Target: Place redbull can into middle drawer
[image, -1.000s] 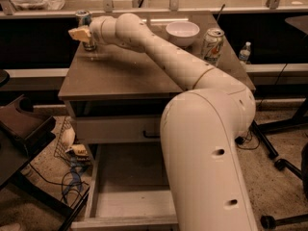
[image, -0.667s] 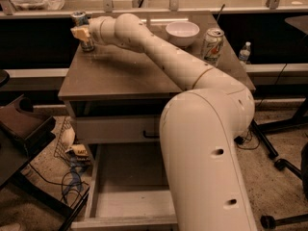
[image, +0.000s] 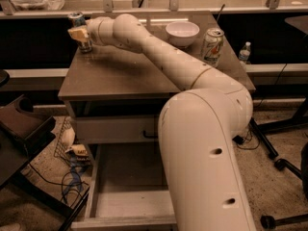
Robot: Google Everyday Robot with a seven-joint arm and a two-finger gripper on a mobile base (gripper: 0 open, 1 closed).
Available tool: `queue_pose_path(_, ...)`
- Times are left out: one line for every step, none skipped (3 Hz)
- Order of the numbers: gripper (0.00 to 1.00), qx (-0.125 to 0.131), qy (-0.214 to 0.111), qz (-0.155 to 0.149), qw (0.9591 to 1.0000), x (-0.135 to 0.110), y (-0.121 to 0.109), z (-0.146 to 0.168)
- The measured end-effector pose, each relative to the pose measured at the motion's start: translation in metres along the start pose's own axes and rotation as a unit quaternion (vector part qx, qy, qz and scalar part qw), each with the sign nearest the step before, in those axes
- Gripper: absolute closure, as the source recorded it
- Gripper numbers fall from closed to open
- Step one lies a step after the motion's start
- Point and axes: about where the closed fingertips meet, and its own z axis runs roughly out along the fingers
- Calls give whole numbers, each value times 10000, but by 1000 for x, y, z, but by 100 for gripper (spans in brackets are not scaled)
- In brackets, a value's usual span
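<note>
Staying back-left over the table (image: 130,76), the jaws now grip the redbull can (image: 86,44).

End effector (image: 78,34) grips redbull can (image: 77,19) (far-left table (image: 120,76) corner).

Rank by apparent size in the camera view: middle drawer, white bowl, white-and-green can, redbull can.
middle drawer
white bowl and white-and-green can, about alike
redbull can, unsure: the gripper at the table's far left corner partly covers it

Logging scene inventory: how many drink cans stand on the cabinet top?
2. The redbull can stands at the far left corner, at the gripper; the white-and-green can is near the right edge, beside the bowl. The arm could hide others.
</note>
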Motion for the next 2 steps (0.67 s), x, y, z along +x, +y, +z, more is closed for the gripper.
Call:
queue_pose_path(100, 0, 0, 0, 10000, 0, 0, 0)
queue_pose_path(100, 59, 142, -57, 9999, -14, -4, -8)
